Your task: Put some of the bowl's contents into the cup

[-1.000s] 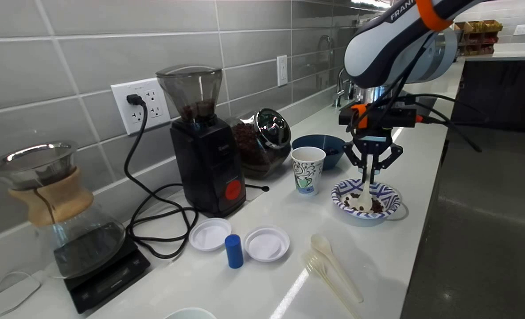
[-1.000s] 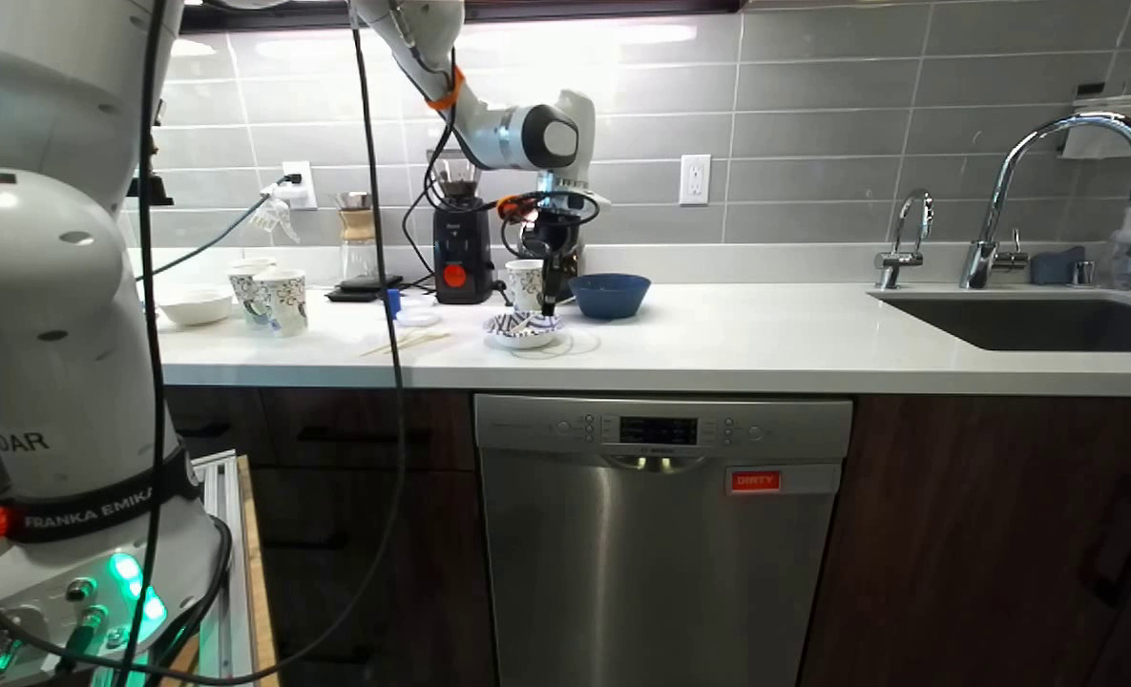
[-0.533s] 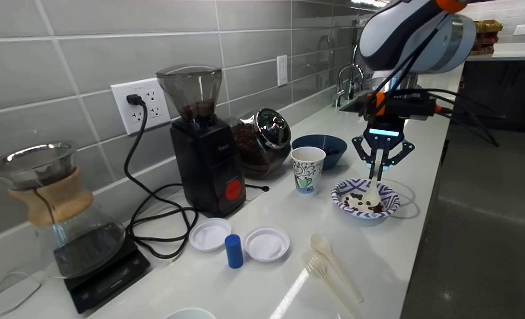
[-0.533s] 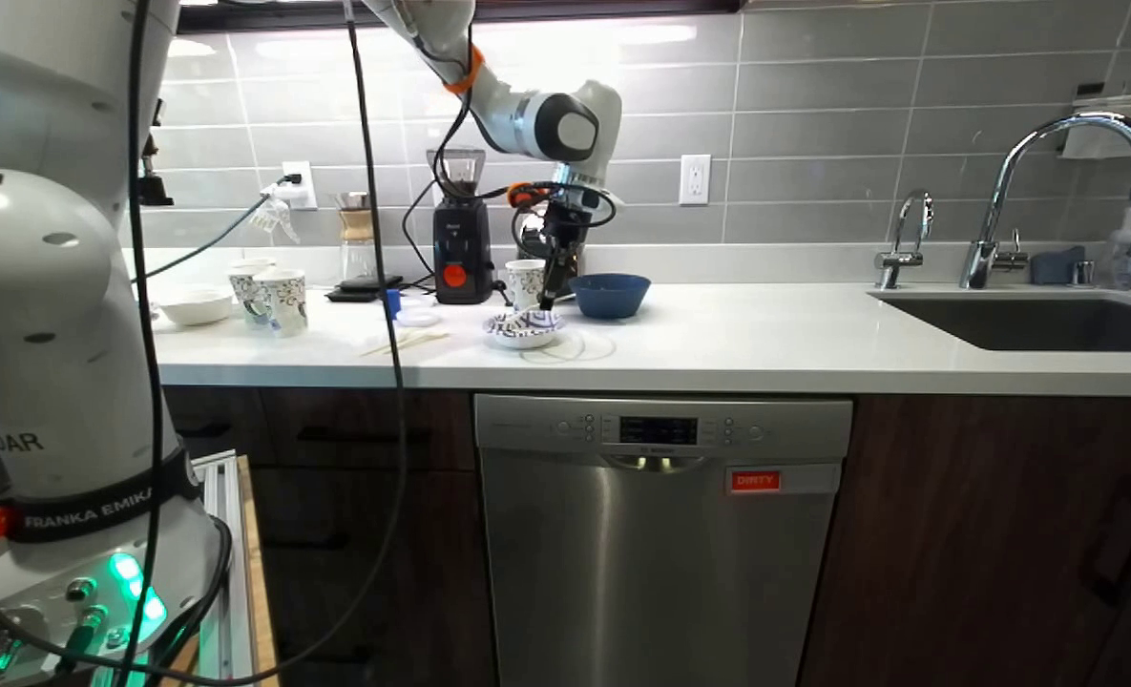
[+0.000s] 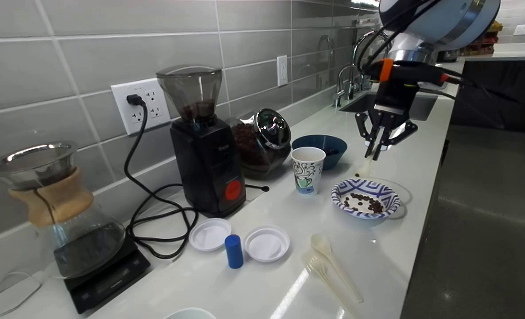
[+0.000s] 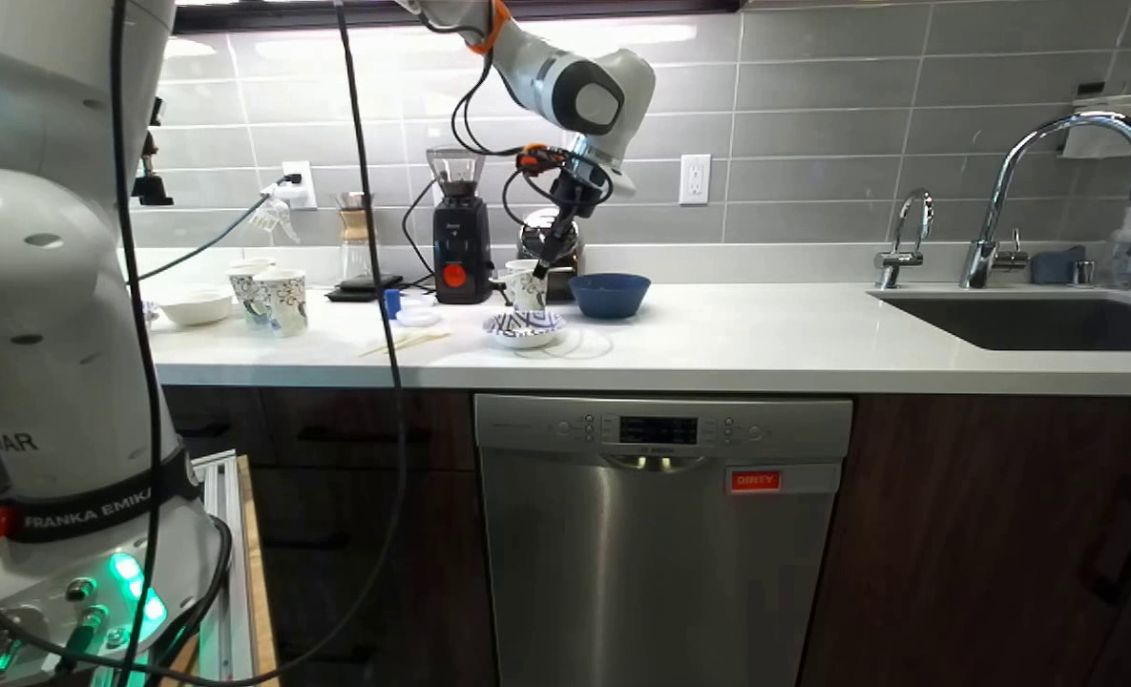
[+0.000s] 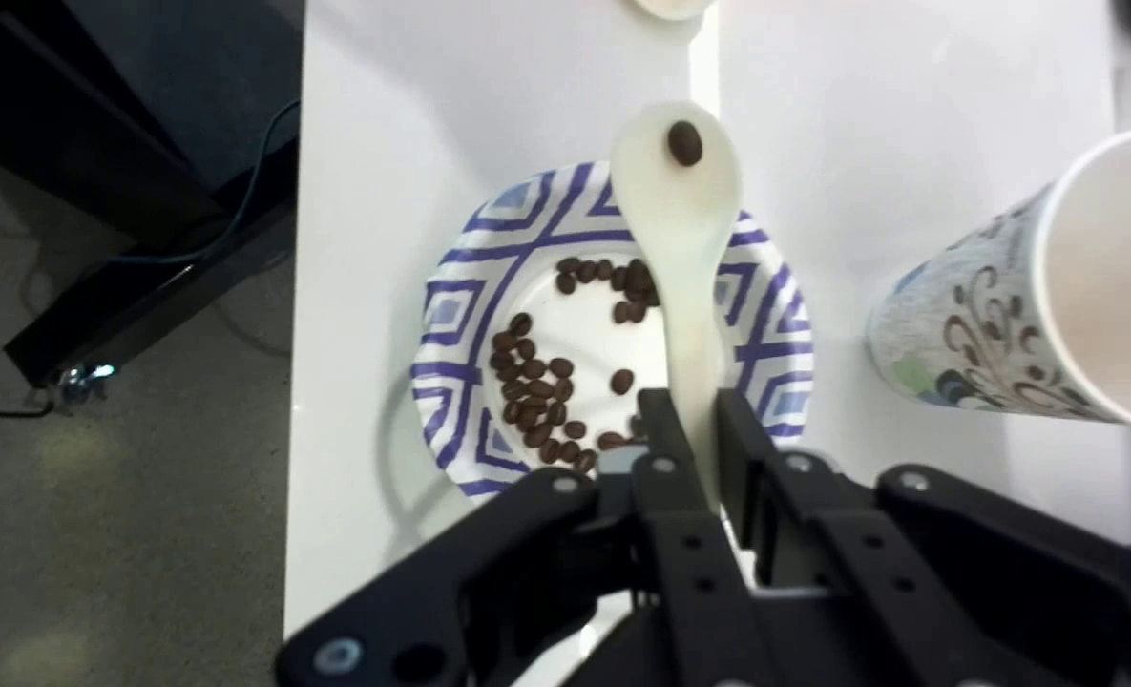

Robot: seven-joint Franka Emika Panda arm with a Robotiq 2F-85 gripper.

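The bowl (image 5: 388, 191), white with a dark-blue pattern, sits on the counter in both exterior views (image 6: 524, 330). It holds several coffee beans (image 7: 534, 396). The white printed cup (image 5: 306, 172) stands upright beside it and shows at the right of the wrist view (image 7: 980, 315). My gripper (image 5: 372, 156) is shut on the handle of a white plastic spoon (image 7: 677, 215). The spoon is tilted and raised above the bowl, apart from it. One coffee bean (image 7: 685, 143) lies in the spoon's head. In the wrist view the fingers (image 7: 693, 401) hide part of the bowl.
A dark-blue bowl (image 5: 333, 153) stands behind the cup. A glass jar (image 5: 262, 146) and black grinder (image 5: 209, 168) stand along the wall. White lids (image 5: 266, 244), a blue cylinder (image 5: 234, 251) and a loose spoon and fork (image 5: 333, 261) lie nearer. More cups (image 6: 281, 303) stand farther off.
My gripper has lifted the spoon up out of the bowl and tilted it more level. A bean now shows on the spoon. The bowl and cup have not moved.
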